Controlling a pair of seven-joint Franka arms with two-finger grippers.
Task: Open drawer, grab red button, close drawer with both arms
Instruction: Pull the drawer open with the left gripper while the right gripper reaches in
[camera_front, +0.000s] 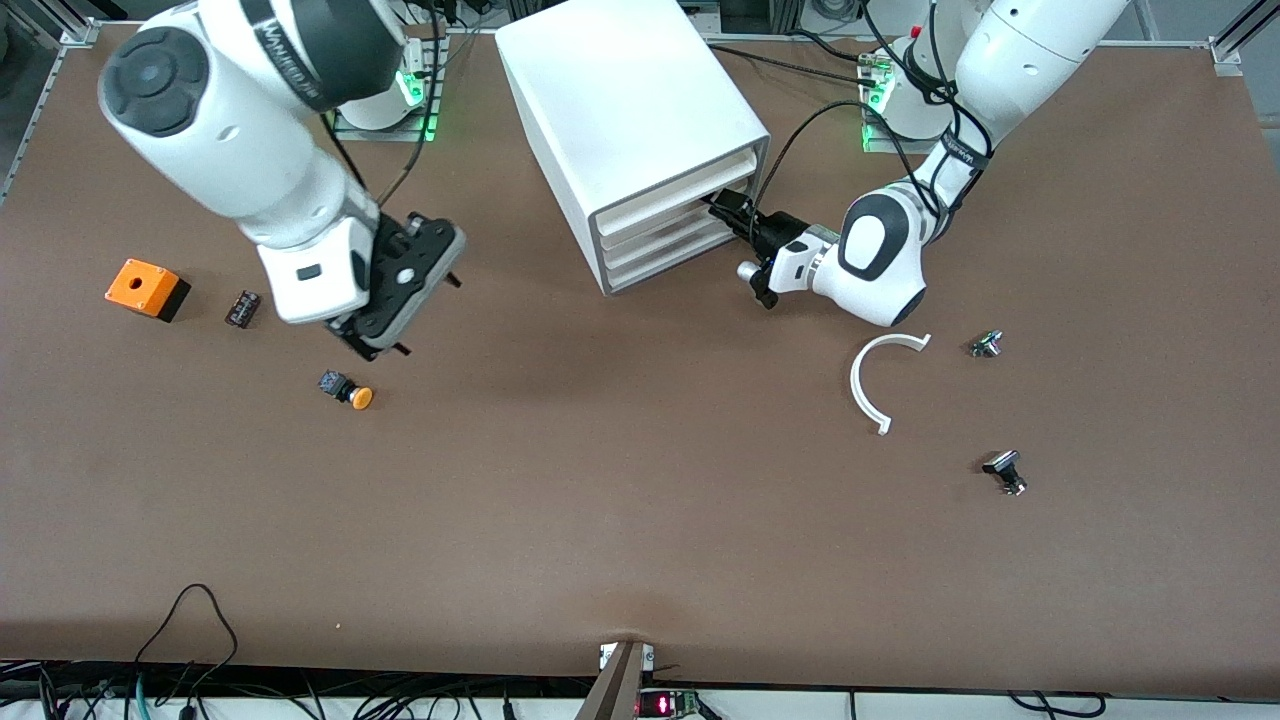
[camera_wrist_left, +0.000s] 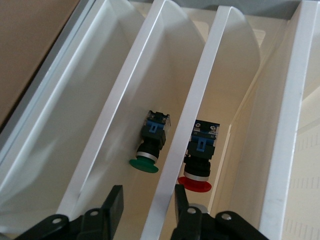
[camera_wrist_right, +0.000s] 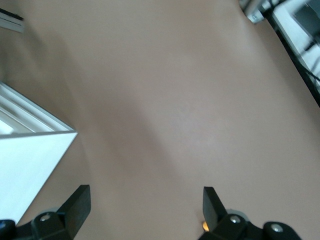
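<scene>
While I straddle the drawer rim: my left gripper (camera_wrist_left: 147, 200) has its fingers apart with the rim of one wide white plastic tray drawer (camera_wrist_left: 192, 95) between them, not clamped on it.
Cabinet: the white, grey-framed cabinet (camera_front: 625, 110) stands at the middle of the table edge where our bases are, with my left gripper (camera_front: 728, 208) at its open front.
Button: the small push button with a red mushroom cap and black body (camera_wrist_left: 199, 160) lies inside a tray, just beside that rim; a green-capped twin (camera_wrist_left: 150, 145) lies in the tray beside it.
Risk, wrong tray: the four fronts look alike, so I could take hold of the green one's tray, as I cannot tell which tray this rim belongs to.
Risk, slip: the rim is thin and smooth; a shallow grip may slide off, or a skewed pull may drag the whole cabinet across the brown table (camera_front: 640, 520).
Risk, mix-up: the orange-capped button (camera_front: 352, 392) lying toward the right arm's end could be taken for the target.
Left arm pose: low, with the wrist turned level into the cabinet front.
Right arm pose: moving, its right gripper (camera_front: 380, 340) over bare table just by the orange-capped button, fingers (camera_wrist_right: 75, 205) spread wide and holding nothing.
</scene>
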